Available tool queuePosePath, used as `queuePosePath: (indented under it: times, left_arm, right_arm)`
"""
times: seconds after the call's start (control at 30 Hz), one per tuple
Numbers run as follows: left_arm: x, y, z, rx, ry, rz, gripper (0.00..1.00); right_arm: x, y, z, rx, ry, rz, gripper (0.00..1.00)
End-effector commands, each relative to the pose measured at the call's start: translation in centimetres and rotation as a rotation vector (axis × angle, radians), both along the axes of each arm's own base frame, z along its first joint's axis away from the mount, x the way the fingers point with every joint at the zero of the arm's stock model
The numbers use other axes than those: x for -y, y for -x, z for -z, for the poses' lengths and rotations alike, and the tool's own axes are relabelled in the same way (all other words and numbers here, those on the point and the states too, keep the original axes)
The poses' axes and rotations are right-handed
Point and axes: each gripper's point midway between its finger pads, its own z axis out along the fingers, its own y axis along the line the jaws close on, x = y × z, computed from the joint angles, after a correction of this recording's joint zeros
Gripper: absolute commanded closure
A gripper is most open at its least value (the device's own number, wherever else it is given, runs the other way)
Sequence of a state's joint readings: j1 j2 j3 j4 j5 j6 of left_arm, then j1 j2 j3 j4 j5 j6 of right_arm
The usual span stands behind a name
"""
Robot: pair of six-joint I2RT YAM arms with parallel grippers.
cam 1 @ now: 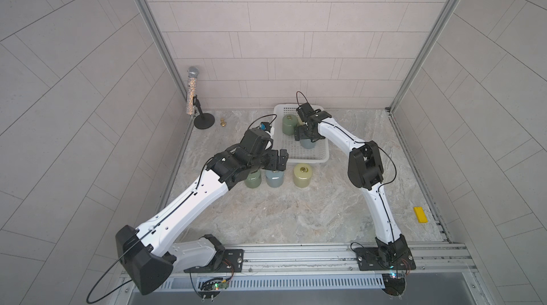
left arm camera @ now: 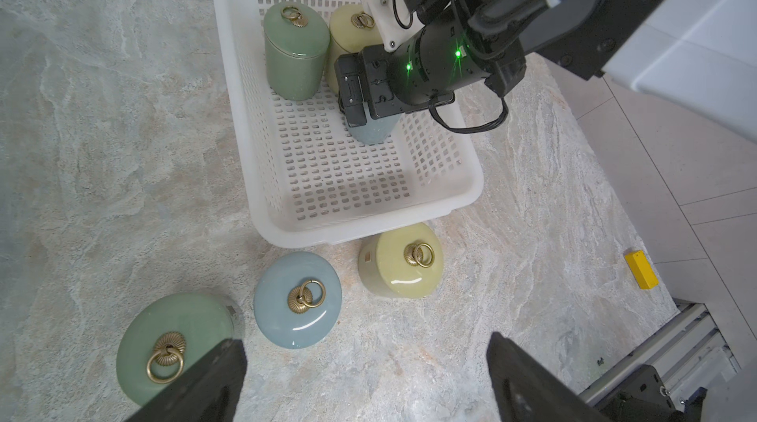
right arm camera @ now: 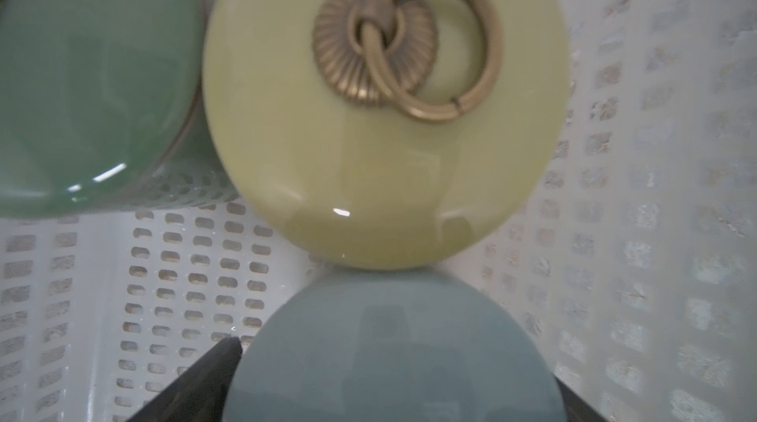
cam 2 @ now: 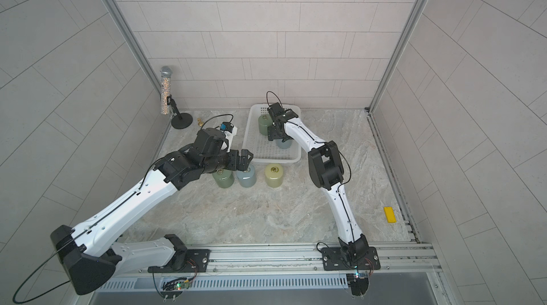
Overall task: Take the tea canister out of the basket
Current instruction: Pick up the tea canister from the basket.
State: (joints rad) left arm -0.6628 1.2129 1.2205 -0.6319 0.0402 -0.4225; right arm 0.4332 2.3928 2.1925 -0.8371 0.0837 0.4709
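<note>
Blue-grey glazed ceramic: tea canister [left arm camera: 370, 133], standing inside the basket [left arm camera: 235, 113] against its 3 o'clock wall, about halfway along. The right gripper [left arm camera: 364, 113] sits directly over it from above. In the right wrist view its black fingers [right arm camera: 196, 383] flank the lid on opposite sides, close against the edge. Whether they press on the lid or only bracket it cannot be told.

Container: basket, white perforated plastic, at the 12 o'clock end of the marble table [cam 1: 296, 214], holding three pieces.
- Tea canister, as above.
- Yellow canister [left arm camera: 348, 43], just beside it at 12 o'clock.
- Green canister [left arm camera: 293, 59], at 11 o'clock of the tea canister, next to the yellow one.
The 6 o'clock half of the basket floor is bare.

Orientation: tea canister upright, long axis vertical, lid uppermost. Its ring knob is hidden under the gripper.

Outside the basket, a row along its 6 o'clock wall, all upright with brass ring knobs up:
- Outer green canister [left arm camera: 172, 342] at the 9 o'clock end.
- Outer blue-grey canister [left arm camera: 297, 297] in the middle.
- Outer yellow canister [left arm camera: 401, 264] at the 3 o'clock end, nearest the rim.

The left gripper [left arm camera: 364, 346] hangs above this row, fingers [left arm camera: 213, 383] spread wide with nothing between them.

Sundries: microphone on stand [cam 1: 192, 90] at the 10 o'clock corner; yellow block [cam 1: 420, 214] at the 4 o'clock edge.
</note>
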Motion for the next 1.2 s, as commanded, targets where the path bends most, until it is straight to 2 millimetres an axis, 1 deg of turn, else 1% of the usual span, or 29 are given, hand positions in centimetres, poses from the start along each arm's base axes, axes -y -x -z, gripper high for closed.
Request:
queuePosePath:
  times: [0.0,0.13,0.27,0.4,0.5,0.57,0.6,0.73,0.9,1.17]
  left_arm:
    - [-0.6,0.0,-0.5,0.025,0.008,-0.015,0.00]
    - [-0.6,0.0,-0.5,0.025,0.010,-0.013,0.00]
    - [-0.5,0.0,-0.5,0.025,0.013,-0.013,0.00]
    - [-0.6,-0.1,-0.4,0.025,0.012,-0.015,0.00]
    - [-0.7,-0.1,-0.5,0.026,0.012,-0.017,0.00]
    - [-0.7,-0.1,-0.5,0.027,0.014,-0.017,0.00]
    - [-0.6,-0.1,-0.5,0.026,0.013,-0.015,0.00]
    - [-0.7,-0.1,-0.4,0.025,0.014,-0.016,0.00]
    - [-0.4,-0.1,-0.5,0.026,0.025,-0.009,0.00]
    - [-0.2,-0.1,-0.4,0.023,0.036,-0.004,0.00]
  right_arm:
    - [0.7,-0.2,0.9,-0.021,0.022,0.009,0.00]
    - [0.8,-0.1,1.0,-0.023,0.024,0.006,0.05]
    - [0.7,-0.1,1.2,-0.030,0.020,-0.002,0.14]
    - [0.4,0.0,1.0,-0.031,0.010,-0.009,0.19]
    - [0.2,0.2,0.4,-0.028,0.000,-0.013,0.21]
    - [0.0,0.2,-0.1,-0.021,-0.005,-0.022,0.26]
    - [-0.1,0.3,-0.4,-0.017,-0.006,-0.026,0.26]
    - [-0.5,0.4,-2.4,0.016,-0.011,-0.040,0.23]
    - [-0.7,0.8,-5.1,0.052,-0.030,-0.049,0.24]
    - [-1.0,2.1,-9.8,0.112,-0.053,-0.068,0.24]
